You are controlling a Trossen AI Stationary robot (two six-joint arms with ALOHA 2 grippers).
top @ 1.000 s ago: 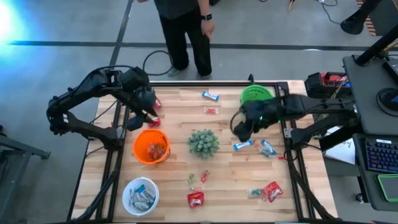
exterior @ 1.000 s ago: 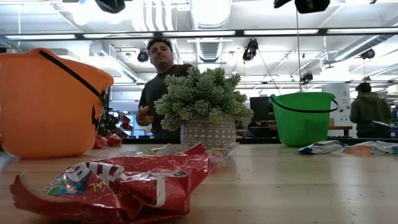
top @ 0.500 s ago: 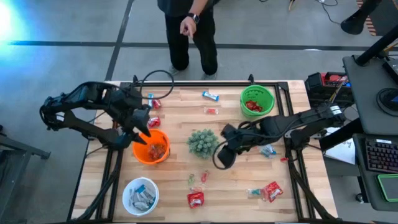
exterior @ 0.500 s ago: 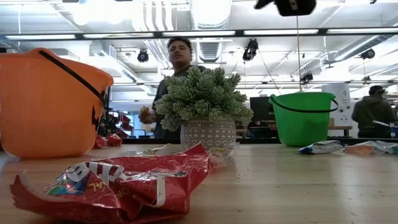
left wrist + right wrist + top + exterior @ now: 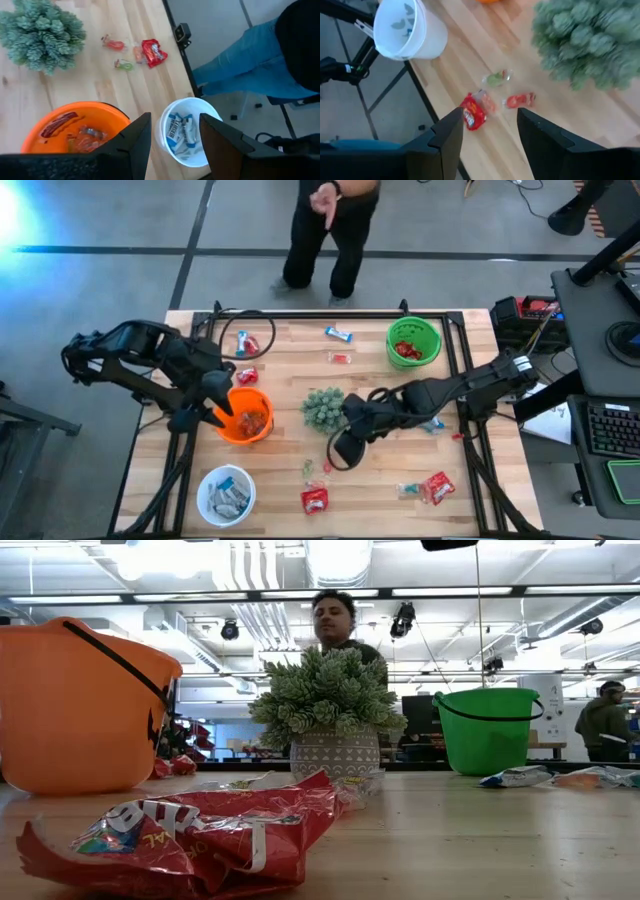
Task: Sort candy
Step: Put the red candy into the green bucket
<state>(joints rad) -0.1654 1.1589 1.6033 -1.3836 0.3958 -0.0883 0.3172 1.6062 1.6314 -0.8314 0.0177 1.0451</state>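
Observation:
Candy lies scattered on the wooden table (image 5: 280, 470). A red packet (image 5: 472, 112) and small green (image 5: 495, 78) and pink (image 5: 520, 100) pieces sit near the front edge. More red packets (image 5: 437, 485) lie at the near right and blue-and-white bars (image 5: 338, 334) at the far side. My right gripper (image 5: 340, 448) hovers open above the small pieces, just near of the plant. My left gripper (image 5: 215, 412) hangs open over the left rim of the orange bowl (image 5: 245, 416), with nothing between its fingers (image 5: 142, 140).
A spiky potted plant (image 5: 327, 408) stands mid-table beside my right arm. The green bowl (image 5: 413, 342) at the far right holds red candy. The white bowl (image 5: 226, 493) at the near left holds blue-and-white bars. A person (image 5: 335, 220) stands beyond the far edge.
My right gripper has swept from beside the green bowl toward the near left, past the plant, and sunk a little over the small candies. My left gripper has swung from the far side of the orange bowl toward the near edge, over the bowl's left rim. The person has stepped to the right.

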